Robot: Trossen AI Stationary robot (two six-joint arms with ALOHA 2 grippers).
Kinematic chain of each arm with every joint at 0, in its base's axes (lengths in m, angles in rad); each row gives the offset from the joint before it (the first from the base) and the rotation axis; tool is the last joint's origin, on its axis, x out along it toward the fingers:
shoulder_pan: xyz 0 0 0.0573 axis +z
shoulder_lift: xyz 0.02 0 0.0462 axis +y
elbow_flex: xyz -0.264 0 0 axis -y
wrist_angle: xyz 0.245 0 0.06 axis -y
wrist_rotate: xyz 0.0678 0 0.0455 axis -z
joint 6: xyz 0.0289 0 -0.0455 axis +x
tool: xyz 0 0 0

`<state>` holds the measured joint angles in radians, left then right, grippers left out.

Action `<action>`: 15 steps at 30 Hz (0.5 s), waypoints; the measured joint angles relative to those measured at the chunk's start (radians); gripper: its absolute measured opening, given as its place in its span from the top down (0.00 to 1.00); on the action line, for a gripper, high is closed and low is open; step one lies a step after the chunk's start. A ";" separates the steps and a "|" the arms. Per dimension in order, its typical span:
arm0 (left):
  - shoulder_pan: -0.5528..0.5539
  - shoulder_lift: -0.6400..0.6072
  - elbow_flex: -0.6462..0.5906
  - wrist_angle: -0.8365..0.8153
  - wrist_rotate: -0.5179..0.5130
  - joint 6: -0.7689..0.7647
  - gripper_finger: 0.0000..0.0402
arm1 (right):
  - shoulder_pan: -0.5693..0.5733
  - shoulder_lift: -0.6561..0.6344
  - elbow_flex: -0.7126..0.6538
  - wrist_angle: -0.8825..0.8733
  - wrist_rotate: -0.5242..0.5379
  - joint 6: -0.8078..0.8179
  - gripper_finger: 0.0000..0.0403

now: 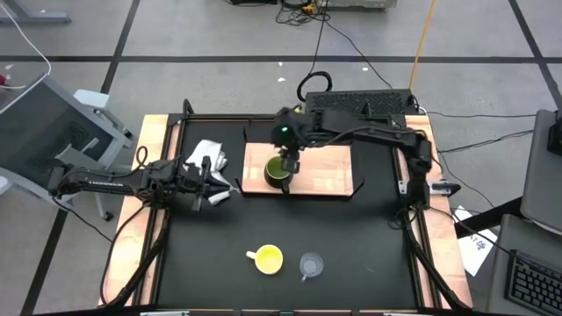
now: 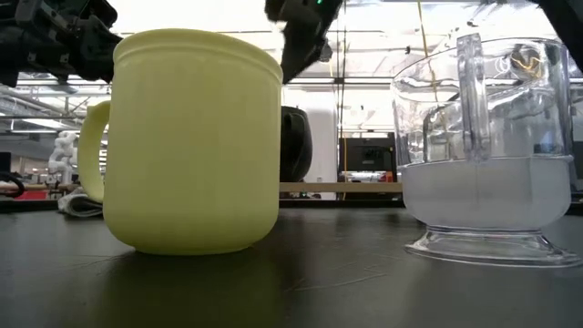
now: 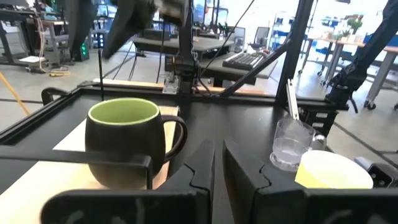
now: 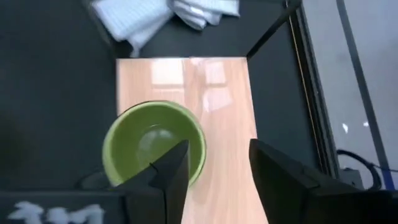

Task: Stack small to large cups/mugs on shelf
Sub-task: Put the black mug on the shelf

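The dark green mug point(image 1: 279, 171) point(image 4: 154, 143) stands upright on the left part of the light-wood shelf point(image 1: 325, 171) point(image 4: 217, 118), its handle toward the table's near side point(image 3: 177, 134). My right gripper point(image 1: 289, 151) point(image 4: 219, 149) hangs open just above the mug's rim and touches nothing. The yellow mug point(image 1: 268, 258) point(image 2: 191, 146) and the small clear glass cup point(image 1: 311, 263) point(image 2: 487, 146) stand upright on the black tabletop near the front edge. My left gripper point(image 1: 219, 186) point(image 3: 217, 149) waits shut and level at the table's left, pointing at the shelf.
A crumpled white cloth point(image 1: 211, 158) point(image 4: 155, 15) lies left of the shelf, beside my left gripper. Black brackets point(image 1: 358, 184) mark the shelf's corners. The shelf's right part is bare wood. A keyboard point(image 1: 360, 101) sits beyond the table's right edge.
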<state>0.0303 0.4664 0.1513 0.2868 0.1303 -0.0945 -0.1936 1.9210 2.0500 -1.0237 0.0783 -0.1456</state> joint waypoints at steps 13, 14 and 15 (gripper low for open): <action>0.000 0.000 0.000 0.111 0.000 -0.093 0.92 | 0.075 -0.379 -0.192 -0.002 -0.027 0.010 0.98; 0.000 0.000 0.000 0.122 0.000 -0.095 0.92 | 0.088 -0.419 -0.235 0.027 -0.026 0.017 0.98; 0.000 0.000 0.000 0.130 0.000 -0.097 0.92 | 0.100 -0.459 -0.283 0.058 -0.026 0.020 0.99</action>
<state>0.0303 0.4664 0.1513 0.4165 0.1303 -0.1917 -0.0932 1.4616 1.7668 -0.9658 0.0523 -0.1260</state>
